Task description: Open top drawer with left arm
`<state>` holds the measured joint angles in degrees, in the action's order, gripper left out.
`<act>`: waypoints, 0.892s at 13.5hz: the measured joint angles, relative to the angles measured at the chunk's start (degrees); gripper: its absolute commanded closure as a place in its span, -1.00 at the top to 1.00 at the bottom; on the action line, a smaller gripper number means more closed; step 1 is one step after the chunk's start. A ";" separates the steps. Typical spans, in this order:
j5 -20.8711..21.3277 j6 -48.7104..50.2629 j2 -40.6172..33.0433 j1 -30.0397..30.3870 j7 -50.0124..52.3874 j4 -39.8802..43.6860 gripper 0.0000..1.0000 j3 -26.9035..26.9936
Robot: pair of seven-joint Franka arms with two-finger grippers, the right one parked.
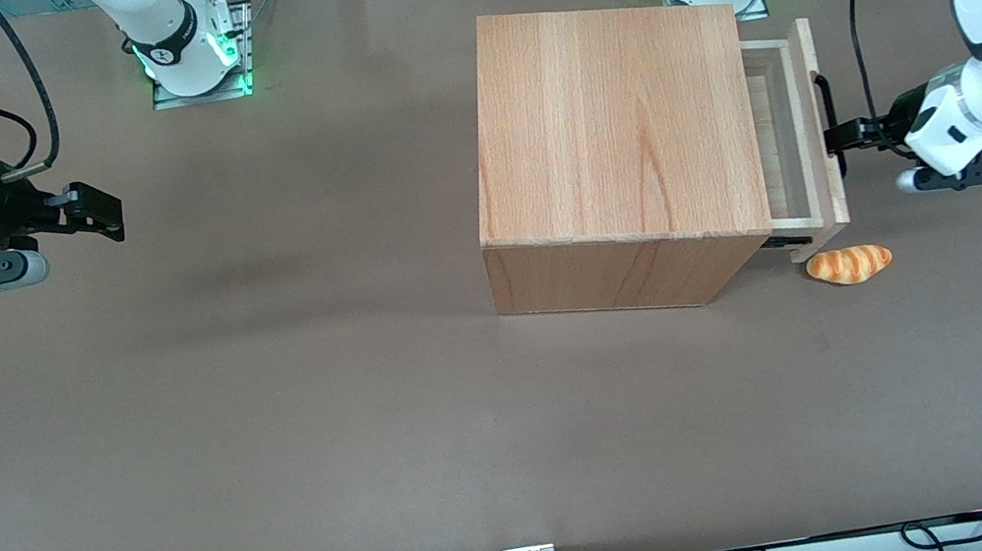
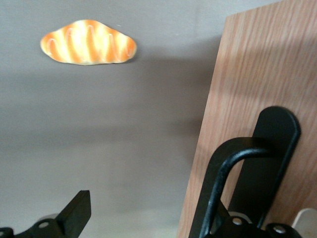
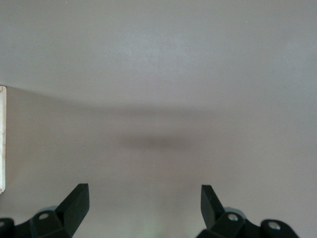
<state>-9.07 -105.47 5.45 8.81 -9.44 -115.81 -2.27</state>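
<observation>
Claw [image 1: 839, 138] hooks the black handle [image 2: 233, 183], fingers spread wide; pull straight away from the cabinet [image 1: 614, 145] so the top drawer [image 1: 792, 135] slides

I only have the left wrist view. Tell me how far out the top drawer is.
Observer: From the front view, the top drawer is part-way out of the cabinet, and a strip of its paler interior shows.
Operator: Report where the gripper sits along the handle.
Observer: The gripper is at the black handle, on the half nearer the front camera.
Operator: Check the drawer for contents.
Observer: The exposed strip looks empty. The rest is hidden under the cabinet top.
</observation>
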 measured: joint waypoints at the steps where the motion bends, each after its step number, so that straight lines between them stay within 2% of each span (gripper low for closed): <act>1: 0.05 -0.37 0.05 1.02 -0.95 0.00 1.00 0.02; 7: 0.12 -2.42 0.32 6.70 -4.40 0.01 1.00 0.09; 12: 0.14 -2.72 0.43 7.85 -4.78 0.17 1.00 0.14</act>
<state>-8.93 -108.19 5.88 16.66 -14.22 -115.65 -2.12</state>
